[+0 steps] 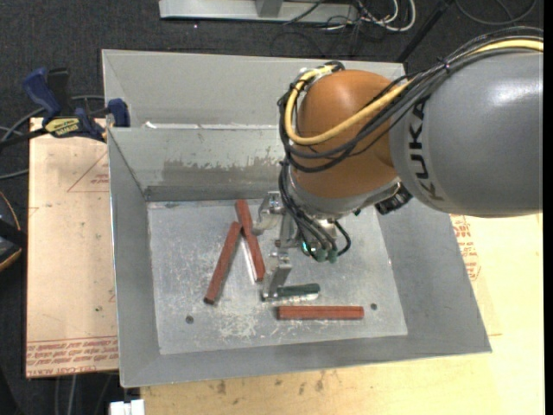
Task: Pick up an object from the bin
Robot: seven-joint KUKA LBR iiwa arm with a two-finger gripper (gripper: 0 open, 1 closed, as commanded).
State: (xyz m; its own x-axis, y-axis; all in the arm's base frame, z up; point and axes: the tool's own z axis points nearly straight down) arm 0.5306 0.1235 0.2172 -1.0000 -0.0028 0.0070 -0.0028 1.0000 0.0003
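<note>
Jaws over grey stick [302,292], ctr bin [130,258], walls far

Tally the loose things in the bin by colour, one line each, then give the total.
Red-brown sticks: 3
White stick: 1
Dark grey stick: 1
Total: 5
</note>
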